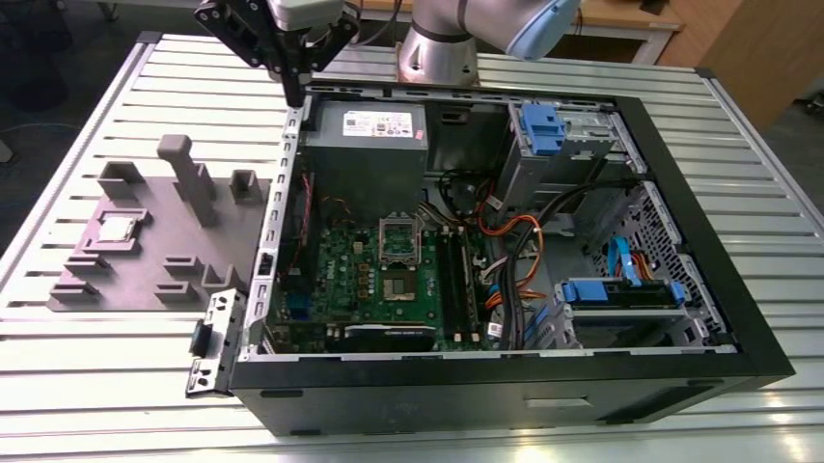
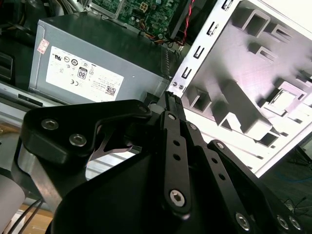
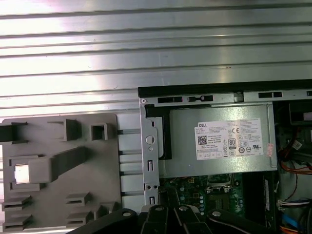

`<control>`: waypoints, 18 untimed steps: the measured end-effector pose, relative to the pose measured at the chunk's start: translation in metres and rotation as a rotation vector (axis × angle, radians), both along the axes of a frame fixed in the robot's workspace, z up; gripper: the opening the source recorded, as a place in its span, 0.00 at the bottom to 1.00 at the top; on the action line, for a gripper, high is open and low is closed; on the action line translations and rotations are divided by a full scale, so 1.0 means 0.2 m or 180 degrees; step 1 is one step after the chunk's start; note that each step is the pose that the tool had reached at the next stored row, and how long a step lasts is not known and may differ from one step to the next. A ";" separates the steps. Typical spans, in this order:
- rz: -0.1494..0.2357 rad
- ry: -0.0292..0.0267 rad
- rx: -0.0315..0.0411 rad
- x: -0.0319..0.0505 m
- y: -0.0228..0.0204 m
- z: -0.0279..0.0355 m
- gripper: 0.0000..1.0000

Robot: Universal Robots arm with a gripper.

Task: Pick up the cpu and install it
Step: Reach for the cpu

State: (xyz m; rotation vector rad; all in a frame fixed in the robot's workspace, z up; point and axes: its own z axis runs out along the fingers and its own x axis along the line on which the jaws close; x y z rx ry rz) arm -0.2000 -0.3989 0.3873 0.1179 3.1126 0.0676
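Two fingers (image 1: pixel 293 87), pressed together empty, hang well apart from the cpu (image 1: pixel 116 229).

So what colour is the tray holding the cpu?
Grey, slightly purple: the tray under the cpu, best in the exterior view.

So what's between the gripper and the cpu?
In the exterior view, between gripper and cpu: the grey fixture's upright post and bare slatted table.
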 end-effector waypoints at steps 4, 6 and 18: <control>0.0000 0.0000 0.0000 -0.004 0.000 -0.001 0.11; 0.0000 0.0000 0.0000 -0.006 0.000 -0.001 0.11; 0.0000 0.0000 0.0000 -0.018 0.000 -0.003 0.11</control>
